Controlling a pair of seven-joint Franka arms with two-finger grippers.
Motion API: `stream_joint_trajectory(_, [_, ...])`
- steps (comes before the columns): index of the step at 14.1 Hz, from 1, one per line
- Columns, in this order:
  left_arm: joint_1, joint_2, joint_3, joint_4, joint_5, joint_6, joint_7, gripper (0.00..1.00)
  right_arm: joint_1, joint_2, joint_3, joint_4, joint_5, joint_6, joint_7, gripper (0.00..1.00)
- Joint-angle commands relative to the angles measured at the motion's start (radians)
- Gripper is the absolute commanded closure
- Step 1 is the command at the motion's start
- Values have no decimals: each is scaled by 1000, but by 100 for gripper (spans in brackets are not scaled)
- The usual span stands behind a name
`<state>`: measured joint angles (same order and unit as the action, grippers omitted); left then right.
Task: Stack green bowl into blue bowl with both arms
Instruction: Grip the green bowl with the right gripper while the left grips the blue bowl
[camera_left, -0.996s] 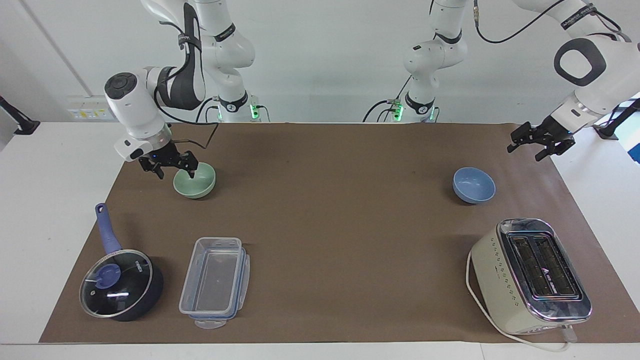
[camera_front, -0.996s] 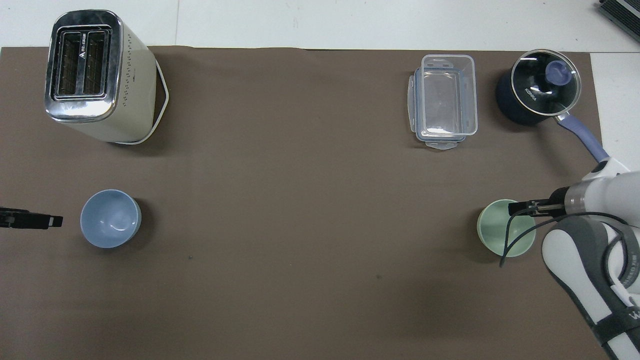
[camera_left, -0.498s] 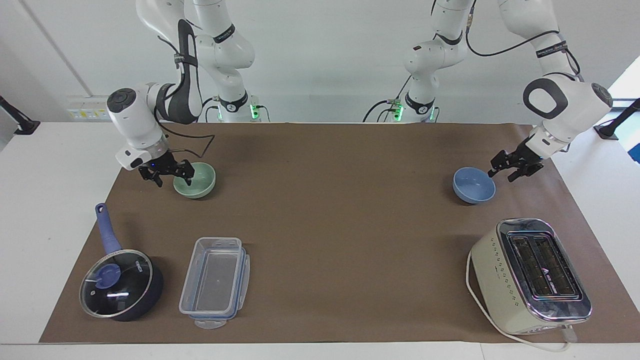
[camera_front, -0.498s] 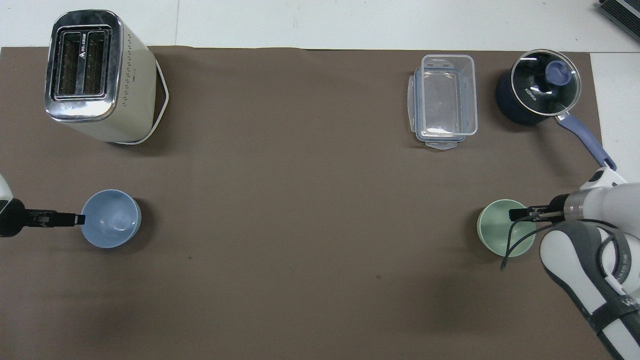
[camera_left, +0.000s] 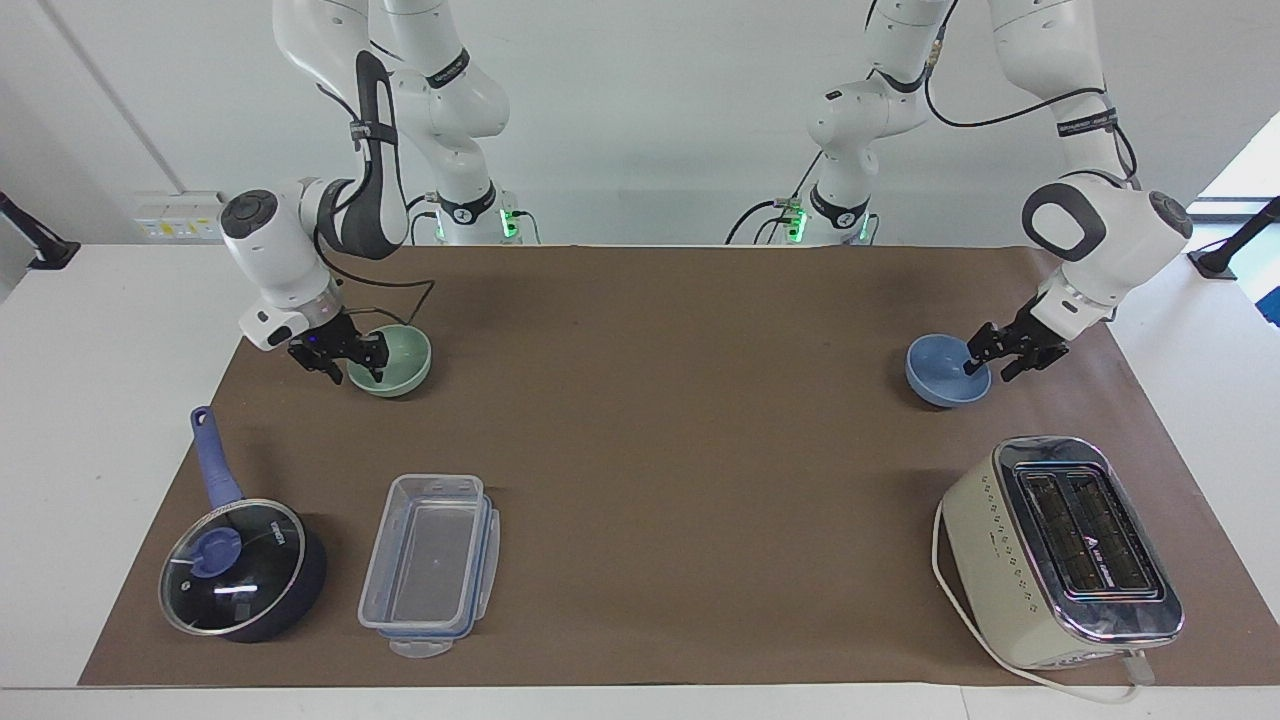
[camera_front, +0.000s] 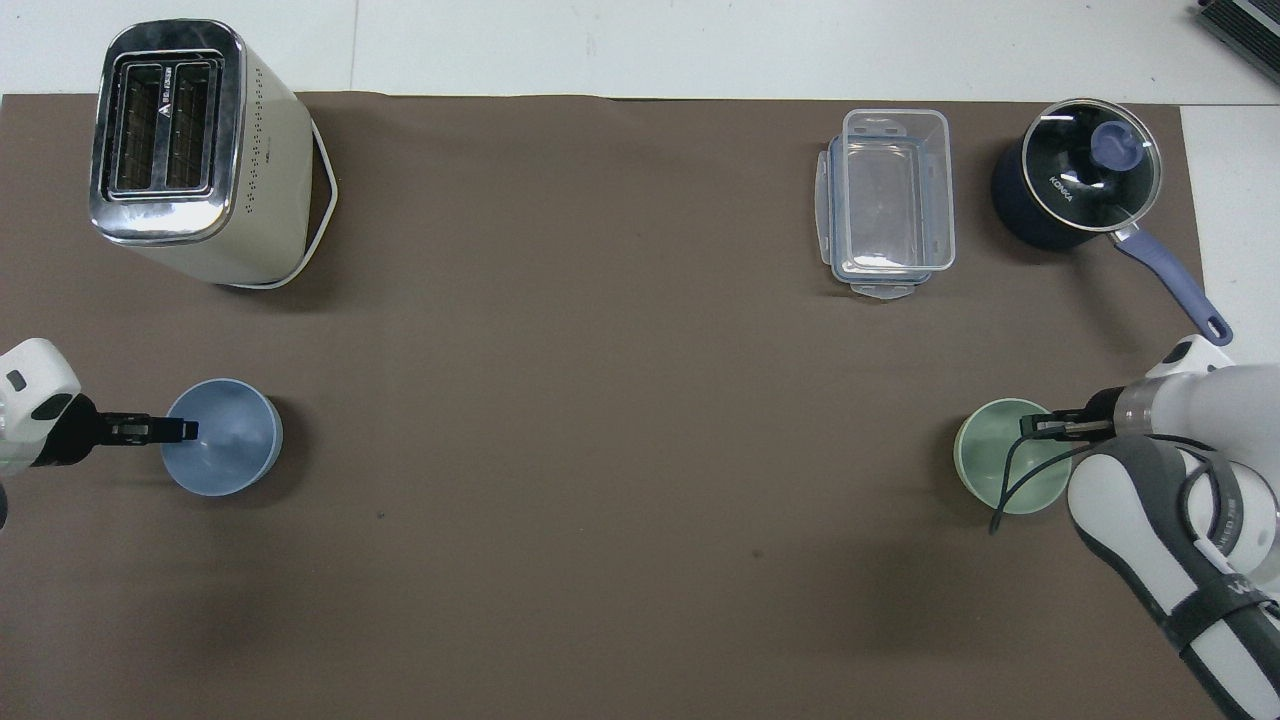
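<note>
The pale green bowl (camera_left: 402, 364) sits upright on the brown mat toward the right arm's end; it also shows in the overhead view (camera_front: 990, 468). My right gripper (camera_left: 352, 362) is low at its rim, open, one finger inside the bowl and one outside. The light blue bowl (camera_left: 935, 378) sits upright toward the left arm's end, also in the overhead view (camera_front: 232, 455). My left gripper (camera_left: 990, 362) is low at its rim, open, one finger inside and one outside. Both bowls rest on the mat.
A cream toaster (camera_left: 1060, 550) stands farther from the robots than the blue bowl. A clear plastic container (camera_left: 430, 565) and a dark-blue saucepan with a glass lid (camera_left: 240, 570) lie farther from the robots than the green bowl. The mat (camera_left: 660, 450) covers the table.
My left gripper came down from above the mat's edge to the blue bowl's rim. My right gripper sank lower onto the green bowl's rim. Neither bowl has moved.
</note>
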<state>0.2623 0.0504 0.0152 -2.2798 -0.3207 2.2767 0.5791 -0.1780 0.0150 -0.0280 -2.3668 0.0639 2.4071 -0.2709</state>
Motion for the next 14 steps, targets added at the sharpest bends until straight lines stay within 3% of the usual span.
stream_joint_trajectory(1, [-15,-15,11,-18,-31,12,-7,100,-8,-6,6,-8,27,4,-25,100])
stream_joint_trajectory(4, [-17,-37,11,-17,-31,-14,-4,100,-11,-4,6,-3,28,1,-31,100])
stream_joint_trajectory(6, [-21,-95,8,-17,-31,-49,1,100,-9,-19,8,7,30,-28,-34,100])
stream_joint_trajectory(12, [-167,-241,-3,-27,-12,-112,-74,100,2,-102,14,125,48,-238,-37,100])
stream_joint_trajectory(14, [-272,-256,-9,-38,12,-108,-227,100,6,-127,20,191,60,-328,-34,100])
